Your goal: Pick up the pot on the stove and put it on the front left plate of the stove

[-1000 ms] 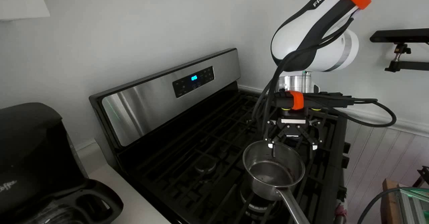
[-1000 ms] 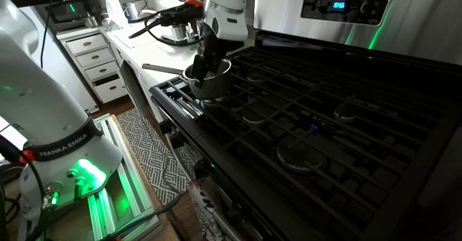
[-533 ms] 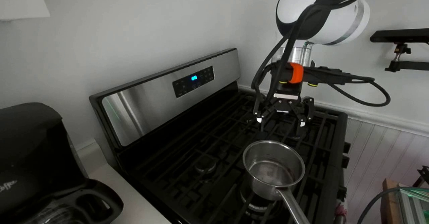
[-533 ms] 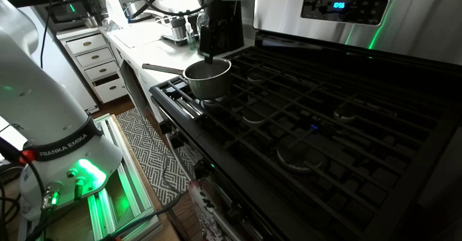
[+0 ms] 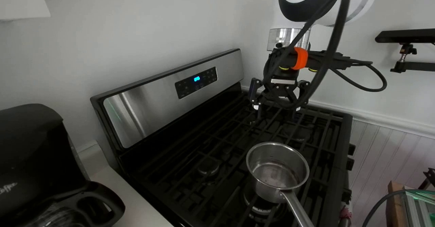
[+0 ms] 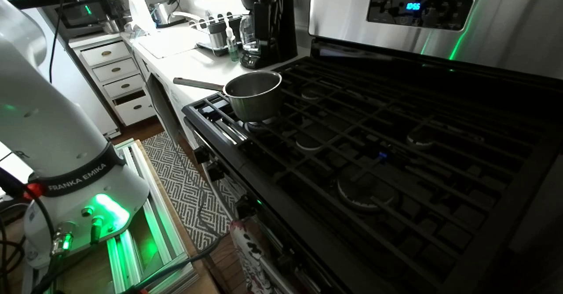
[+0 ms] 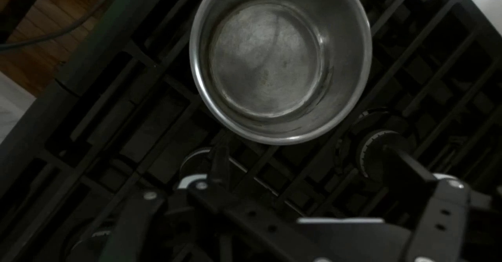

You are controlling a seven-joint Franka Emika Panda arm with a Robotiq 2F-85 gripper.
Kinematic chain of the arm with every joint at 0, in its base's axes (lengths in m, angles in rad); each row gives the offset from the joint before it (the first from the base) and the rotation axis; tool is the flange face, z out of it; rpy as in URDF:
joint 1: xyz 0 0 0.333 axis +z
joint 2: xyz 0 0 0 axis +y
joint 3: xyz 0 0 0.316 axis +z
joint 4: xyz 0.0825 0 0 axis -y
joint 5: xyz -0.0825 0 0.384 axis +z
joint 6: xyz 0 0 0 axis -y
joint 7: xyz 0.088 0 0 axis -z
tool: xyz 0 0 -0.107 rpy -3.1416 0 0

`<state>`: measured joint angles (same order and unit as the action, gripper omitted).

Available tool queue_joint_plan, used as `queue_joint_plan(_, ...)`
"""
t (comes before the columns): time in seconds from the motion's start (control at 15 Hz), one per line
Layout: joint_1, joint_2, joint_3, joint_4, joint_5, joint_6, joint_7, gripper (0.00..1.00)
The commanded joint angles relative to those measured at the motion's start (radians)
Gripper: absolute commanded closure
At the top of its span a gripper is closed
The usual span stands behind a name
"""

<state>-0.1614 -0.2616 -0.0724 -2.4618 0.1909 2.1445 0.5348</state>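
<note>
The pot stood below and clear of the claw, which had just risen, spread wide and empty. Placement seemed finished.

There's our pot, shiny steel, upright over the front left plate, and we catch a greyish ring peeking out beneath! The pot's long handle points to the left of our black-grated stove, blue digits aglow on its slanted steel panel. In the wrist view, we're seeing a stained pot bottom!
</note>
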Motion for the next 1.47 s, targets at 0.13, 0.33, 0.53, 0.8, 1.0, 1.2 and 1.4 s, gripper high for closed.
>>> queue_joint_plan(0.13,-0.008,-0.039,0.028,0.026,-0.104,-0.016,0.014,0.00)
queue_joint_plan(0.33,-0.008,-0.069,0.040,0.037,-0.152,-0.028,0.015,0.00)
queue_joint_plan(0.53,-0.011,-0.103,0.049,0.044,-0.178,-0.033,0.015,0.00)
queue_joint_plan(0.8,-0.008,-0.097,0.045,0.045,-0.152,-0.008,-0.002,0.00)
queue_joint_plan(1.0,-0.009,-0.108,0.046,0.045,-0.153,-0.010,-0.002,0.00)
queue_joint_plan(1.2,-0.010,-0.108,0.047,0.045,-0.153,-0.011,-0.002,0.00)
queue_joint_plan(1.4,-0.010,-0.108,0.047,0.045,-0.154,-0.011,-0.002,0.00)
